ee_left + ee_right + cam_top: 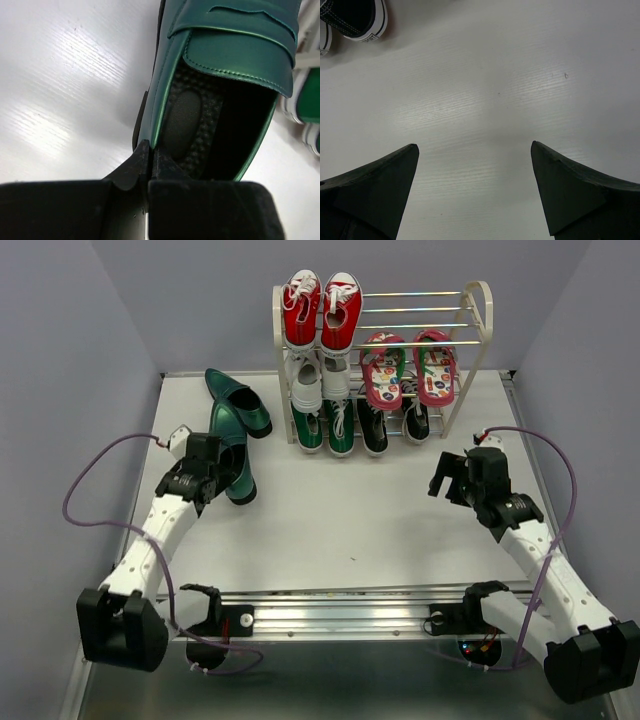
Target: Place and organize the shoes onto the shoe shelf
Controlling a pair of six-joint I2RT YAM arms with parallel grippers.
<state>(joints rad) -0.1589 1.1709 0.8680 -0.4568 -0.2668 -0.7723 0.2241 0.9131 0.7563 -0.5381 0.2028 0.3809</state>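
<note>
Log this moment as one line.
left gripper: shut on loafer | right gripper: open, empty | other loafer: on table

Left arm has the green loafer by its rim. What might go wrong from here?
The left fingers pinch only the thin side wall of the held loafer, so it may swing or slip when lifted. The second loafer lies close by and might get nudged. The shoe shelf looks free only at its top right, above the flip-flops, which a tilted shoe could knock.
</note>
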